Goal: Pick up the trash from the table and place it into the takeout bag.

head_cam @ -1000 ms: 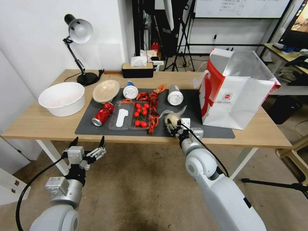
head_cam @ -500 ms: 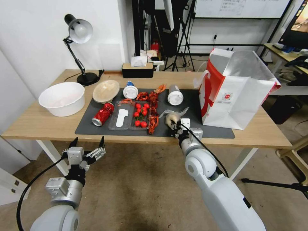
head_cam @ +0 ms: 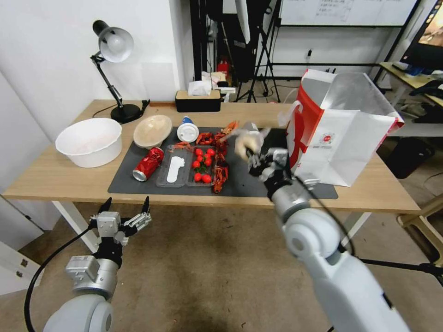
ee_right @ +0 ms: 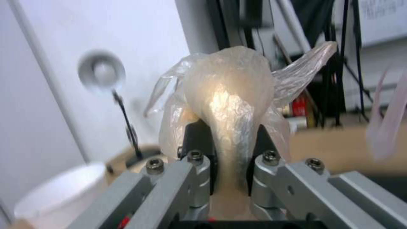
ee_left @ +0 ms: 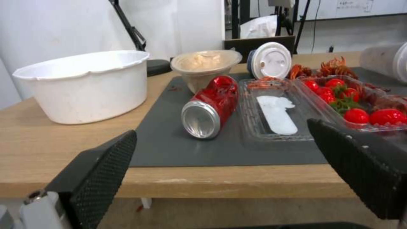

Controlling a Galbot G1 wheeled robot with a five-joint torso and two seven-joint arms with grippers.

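Head view puts the right claw [head_cam: 253, 157] above the dark mat [head_cam: 258, 182], pinching the clear plastic bag [head_cam: 247, 140] with its pale lump, lifted clear of the bench [head_cam: 55, 177]. The takeout bag [head_cam: 337, 133] stands upright just beside it toward the bench's right end, mouth open upward, so I judge the carry must go rightward and higher to clear the rim. The left claw [head_cam: 125, 216] hangs spread in front of the bench's front edge
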